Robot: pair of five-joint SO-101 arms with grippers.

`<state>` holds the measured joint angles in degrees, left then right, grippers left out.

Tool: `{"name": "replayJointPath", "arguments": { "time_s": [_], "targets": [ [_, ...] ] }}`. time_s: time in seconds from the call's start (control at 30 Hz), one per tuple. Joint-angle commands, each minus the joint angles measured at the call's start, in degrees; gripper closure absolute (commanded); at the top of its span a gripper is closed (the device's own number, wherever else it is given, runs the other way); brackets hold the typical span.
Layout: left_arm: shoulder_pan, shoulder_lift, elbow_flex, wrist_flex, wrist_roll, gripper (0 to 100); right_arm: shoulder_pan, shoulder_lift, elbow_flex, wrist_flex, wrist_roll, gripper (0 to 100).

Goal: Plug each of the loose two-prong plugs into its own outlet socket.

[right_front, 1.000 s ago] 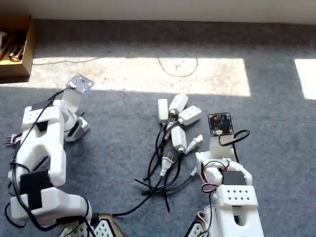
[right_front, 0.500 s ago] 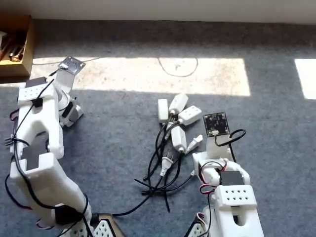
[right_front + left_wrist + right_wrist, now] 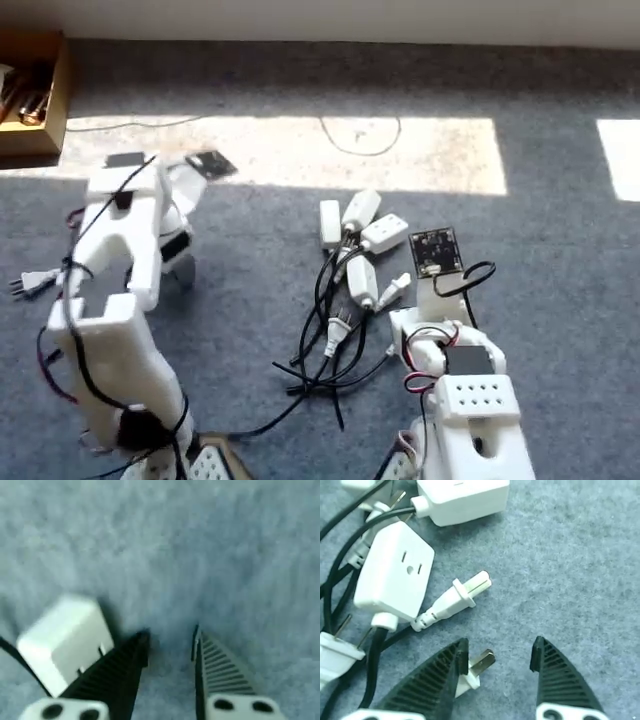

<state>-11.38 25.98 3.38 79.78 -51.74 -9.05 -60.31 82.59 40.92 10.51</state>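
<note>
Swung rightward since a second ago, the left gripper (image 3: 170,640) is held parted and empty over carpet (image 3: 225,555); the right gripper (image 3: 497,655) is part open, a white plug (image 3: 477,666) partly between its jaws.

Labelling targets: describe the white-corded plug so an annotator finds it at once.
Find the cable tangle on the carpet, at its side nearest the right gripper. The plug lies beside the face-up outlet socket; its cord is white among black cables.

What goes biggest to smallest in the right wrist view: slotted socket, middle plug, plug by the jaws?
1. slotted socket
2. middle plug
3. plug by the jaws, partly hidden, so its rank is unsure
</note>
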Motion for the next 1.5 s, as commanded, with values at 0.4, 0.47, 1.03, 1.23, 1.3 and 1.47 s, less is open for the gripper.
{"name": "replayJointPath", "arguments": {
  "time_s": [0.4, 0.47, 1.03, 1.23, 1.3, 1.47],
  "targets": [
    [-7.43, -25.45, -6.11, 1.93, 4.84, 84, -0.4, -1.01, -0.13, -0.66, 1.14, 78.6],
    [-10.07, -24.66, -6.2, -1.14, 7.21, 84, -0.4, -1.01, -0.13, -0.66, 1.14, 78.6],
    [-10.77, -3.82, -5.32, -10.2, 9.93, 86, -0.4, -1.01, -0.13, -0.66, 1.14, 78.6],
    [-5.32, -6.64, -4.97, -0.09, 9.85, 86, -0.4, -1.01, -0.22, -0.84, 1.14, 78.6],
    [-3.91, -7.08, -3.47, 0.0, 9.85, 86, -0.31, -1.01, -0.22, -0.84, 1.14, 78.6],
    [-0.04, -7.43, 0.04, 0.44, 9.85, 86, -0.31, -1.01, -0.13, -0.84, 1.14, 78.6]
  ]
}}
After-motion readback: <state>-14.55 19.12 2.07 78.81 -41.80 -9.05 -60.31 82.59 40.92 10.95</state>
